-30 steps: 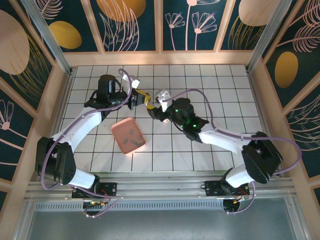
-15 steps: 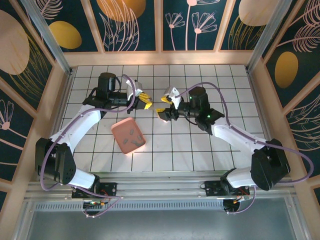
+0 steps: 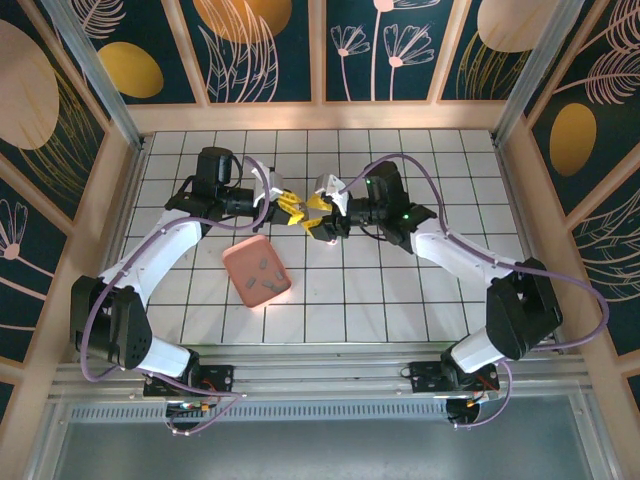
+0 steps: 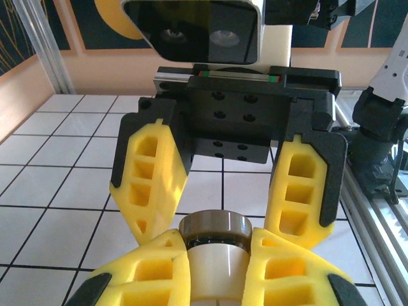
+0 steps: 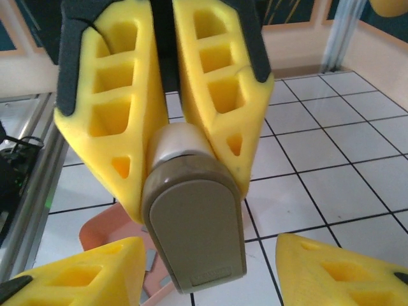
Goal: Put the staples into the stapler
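Two arms reach in from 6 o'clock and meet just beside the table's middle, toward 10 o'clock; there is one stapler, one salmon-pink tray, and a small scatter of staples too small to count surely.

The left gripper comes in from 9 o'clock with its yellow fingers pressed together on the stapler's pale body, so the stapler hangs in the air above the tiles; its grey-brown end points toward the right arm's camera. The right gripper faces it from 3 o'clock with its jaws spread apart; in the left wrist view its two fingers stand on either side of the stapler's end, apart from it as far as can be seen.

The staples lie as short dark strips inside the tray; the tray sits flat at 8 o'clock of the table's middle, near the grippers and below them in the overhead view.

The table is white tile with thin black grid lines; pale wooden rails frame it; two slanted aluminium posts rise at the far corners; an aluminium rail carries both arm bases at 6 o'clock. The walls are dark teal panels painted with gold ovals and pink line-drawn plants.
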Tool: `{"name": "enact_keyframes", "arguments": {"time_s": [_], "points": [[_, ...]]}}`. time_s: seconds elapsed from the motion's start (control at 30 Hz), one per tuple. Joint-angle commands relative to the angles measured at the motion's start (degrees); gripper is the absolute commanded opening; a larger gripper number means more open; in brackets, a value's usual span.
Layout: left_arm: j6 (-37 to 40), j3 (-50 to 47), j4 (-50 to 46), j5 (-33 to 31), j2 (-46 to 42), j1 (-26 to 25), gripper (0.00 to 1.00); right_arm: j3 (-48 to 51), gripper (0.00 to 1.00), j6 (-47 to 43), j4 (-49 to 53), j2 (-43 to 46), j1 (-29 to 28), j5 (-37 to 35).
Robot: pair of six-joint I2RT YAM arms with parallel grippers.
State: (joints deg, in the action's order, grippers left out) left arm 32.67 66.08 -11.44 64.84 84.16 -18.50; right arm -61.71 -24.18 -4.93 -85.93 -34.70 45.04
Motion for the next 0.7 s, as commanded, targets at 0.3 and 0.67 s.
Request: {"name": "enact_keyframes", "arguments": {"time_s": [0.3, 0.67], "points": [[1.96, 1.93, -0.68, 4.96, -0.18, 0.04, 0.0, -4.52, 0.44, -1.84, 3.3, -2.93, 1.2, 8.31], [-1.34, 0.76, 1.95, 0.83, -1.91, 0.05, 0.59, -0.02, 0.17, 1.49, -1.59, 0.25, 2.59, 4.14]]}}
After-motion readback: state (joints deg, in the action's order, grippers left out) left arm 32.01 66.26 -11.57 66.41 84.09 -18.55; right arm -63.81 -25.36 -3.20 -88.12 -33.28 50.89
